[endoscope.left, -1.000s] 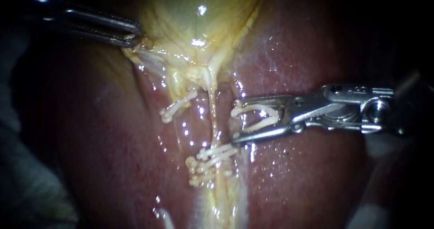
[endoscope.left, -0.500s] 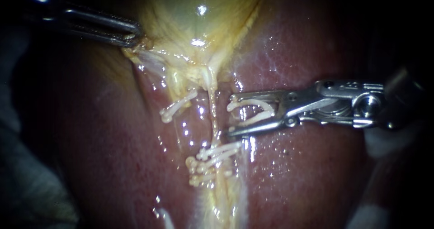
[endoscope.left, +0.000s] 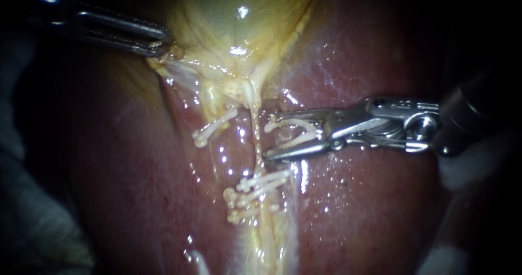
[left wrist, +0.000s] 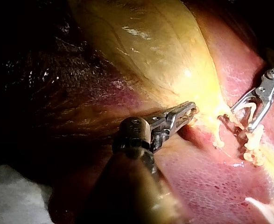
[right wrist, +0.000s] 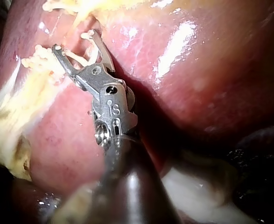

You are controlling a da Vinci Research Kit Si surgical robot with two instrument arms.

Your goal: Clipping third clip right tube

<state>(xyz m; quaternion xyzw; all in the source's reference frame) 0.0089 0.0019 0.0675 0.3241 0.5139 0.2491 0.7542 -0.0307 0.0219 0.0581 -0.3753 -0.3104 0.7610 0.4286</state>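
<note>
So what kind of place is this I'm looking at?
Probably a surgical practice bench: bare liver and gallbladder, white clips on a tube, and my right instrument holding a loaded clip.

The endoscope view looks down from close by on the liver [endoscope.left: 136,161] and the gallbladder [endoscope.left: 239,19], with the left instrument [endoscope.left: 159,44] entering at its upper left and the right instrument [endoscope.left: 267,136] from its right. Each wrist view looks forward along its own shaft from just behind the jaws (the dark shaft fills the foreground in both). All three share the clip [endoscope.left: 291,124] held between the right instrument's jaws and the applied clips [endoscope.left: 255,191] beside it.
</note>
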